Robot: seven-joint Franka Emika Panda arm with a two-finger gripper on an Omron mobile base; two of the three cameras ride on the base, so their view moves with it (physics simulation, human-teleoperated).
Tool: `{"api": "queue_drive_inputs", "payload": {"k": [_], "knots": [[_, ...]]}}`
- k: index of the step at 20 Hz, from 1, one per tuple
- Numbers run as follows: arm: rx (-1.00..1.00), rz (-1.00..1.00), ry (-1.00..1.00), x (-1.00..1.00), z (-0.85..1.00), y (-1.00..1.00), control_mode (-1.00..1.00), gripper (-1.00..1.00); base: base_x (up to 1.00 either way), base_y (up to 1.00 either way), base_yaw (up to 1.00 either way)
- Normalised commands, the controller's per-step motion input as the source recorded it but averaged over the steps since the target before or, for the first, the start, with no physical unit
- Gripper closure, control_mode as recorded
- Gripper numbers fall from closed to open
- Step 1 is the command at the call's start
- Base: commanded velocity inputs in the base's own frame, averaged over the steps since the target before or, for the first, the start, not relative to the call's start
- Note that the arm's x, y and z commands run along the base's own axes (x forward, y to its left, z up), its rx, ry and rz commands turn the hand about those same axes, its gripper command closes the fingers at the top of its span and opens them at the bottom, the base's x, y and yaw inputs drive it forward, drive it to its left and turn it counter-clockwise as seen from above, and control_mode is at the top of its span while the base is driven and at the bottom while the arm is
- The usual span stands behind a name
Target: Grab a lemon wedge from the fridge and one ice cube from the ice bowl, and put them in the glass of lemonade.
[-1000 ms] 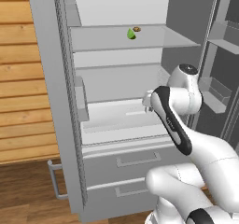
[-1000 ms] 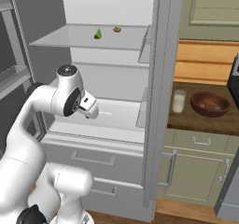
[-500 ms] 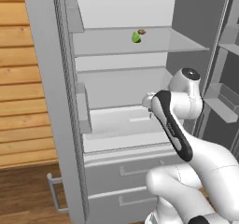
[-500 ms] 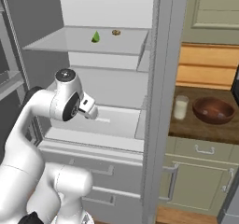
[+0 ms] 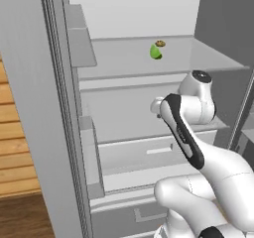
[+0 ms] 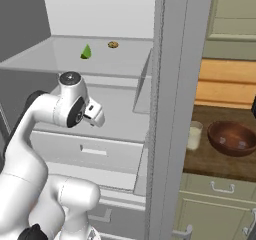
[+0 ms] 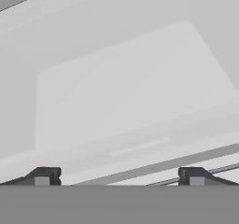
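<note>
The fridge (image 6: 166, 89) stands open in front of me. On its upper glass shelf (image 5: 124, 63) lies the lemon wedge (image 5: 156, 51) (image 6: 86, 52), small and bright green. My gripper (image 7: 119, 176) is open, its dark fingertips (image 7: 44, 175) far apart with nothing between them, facing the fridge's pale inside below that shelf. In the right base view my hand (image 6: 94, 115) hangs a little under and right of the wedge. The glass of lemonade (image 6: 194, 135) and the brown ice bowl (image 6: 232, 138) sit side by side on the dark counter to the right of the fridge.
A small brown round thing (image 5: 159, 43) (image 6: 113, 45) lies just behind the wedge. Fridge drawers (image 6: 92, 151) sit below my hand. Door bins (image 5: 88, 138) line the left door. Pale green cabinets (image 6: 215, 204) stand under the counter (image 6: 220, 161).
The whole picture has grown and shifted: the base has driven closer to the fridge. The arm keeps the same pose and the gripper stays open.
</note>
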Motion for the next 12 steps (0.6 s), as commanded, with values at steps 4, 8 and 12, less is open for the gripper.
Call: {"api": "queue_drive_inputs", "payload": {"k": [4,8,12], "knots": [[0.00,0.00,-0.07,-0.08,0.25,0.02,-1.00,-1.00,0.30,0.31,-0.03],[0.00,0.00,-0.43,-0.90,1.00,-0.06,-1.00,-1.00,0.00,0.00,0.00],[-0.01,0.00,-0.56,-1.00,1.00,-0.10,-1.00,-1.00,0.00,0.00,0.00]]}}
